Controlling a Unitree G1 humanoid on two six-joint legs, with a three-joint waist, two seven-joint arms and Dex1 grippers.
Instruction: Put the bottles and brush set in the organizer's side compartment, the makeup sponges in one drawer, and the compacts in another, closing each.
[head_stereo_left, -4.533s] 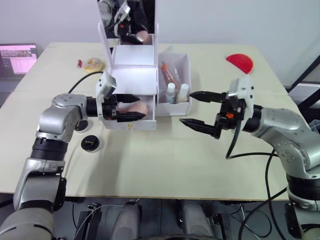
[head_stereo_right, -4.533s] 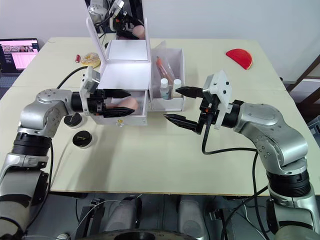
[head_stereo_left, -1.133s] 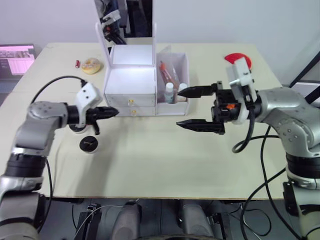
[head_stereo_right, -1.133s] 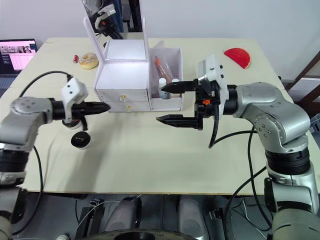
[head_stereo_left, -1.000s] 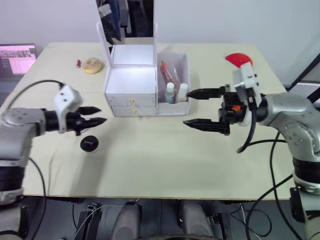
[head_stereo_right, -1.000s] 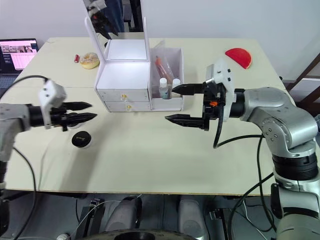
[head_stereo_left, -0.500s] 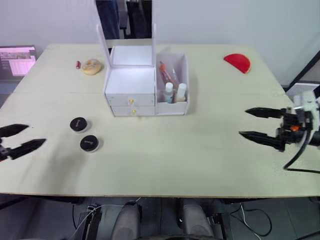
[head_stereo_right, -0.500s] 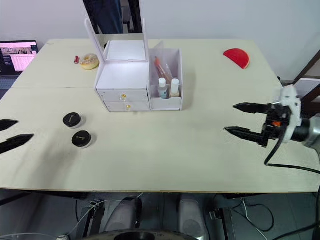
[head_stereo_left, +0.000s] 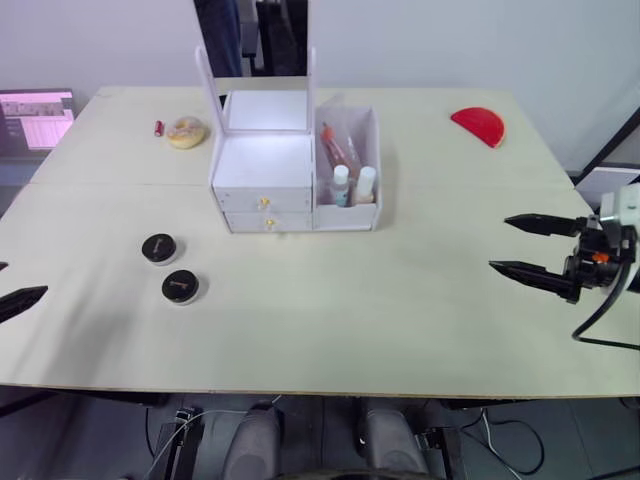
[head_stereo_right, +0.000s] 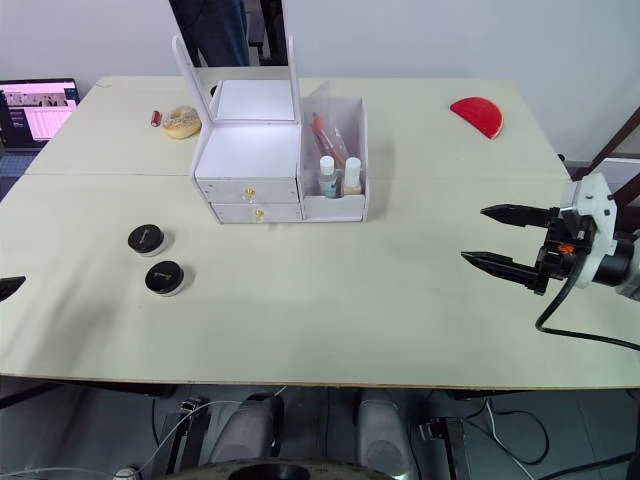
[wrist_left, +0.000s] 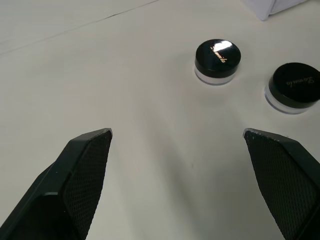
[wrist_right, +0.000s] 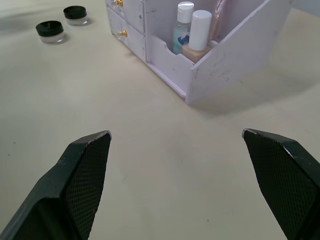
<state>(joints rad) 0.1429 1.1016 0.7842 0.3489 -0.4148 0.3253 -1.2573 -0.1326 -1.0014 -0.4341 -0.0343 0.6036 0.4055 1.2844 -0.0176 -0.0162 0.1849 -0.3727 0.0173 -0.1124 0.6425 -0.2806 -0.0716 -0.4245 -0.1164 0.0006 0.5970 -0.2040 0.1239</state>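
White, box-shaped organizer (head_stereo_left: 290, 165) stands mid-table with both gold-knobbed drawers shut. Its open side compartment (head_stereo_left: 350, 165) holds two white-capped bottles (wrist_right: 194, 30) and a slim brush set (head_stereo_left: 337, 150) upright. Two round compacts (wrist_left: 217, 61) with glossy black lids lie on the matte cream table (head_stereo_left: 330, 290), well apart from the organizer, on my left. My left gripper (wrist_left: 177, 135) hangs near them, fingers spread and empty. My right gripper (head_stereo_left: 530, 245) hovers at the table's right edge, fingers likewise spread. A red half-disc (head_stereo_left: 478, 125) and a tan ring (head_stereo_left: 185, 131) lie at the far side.
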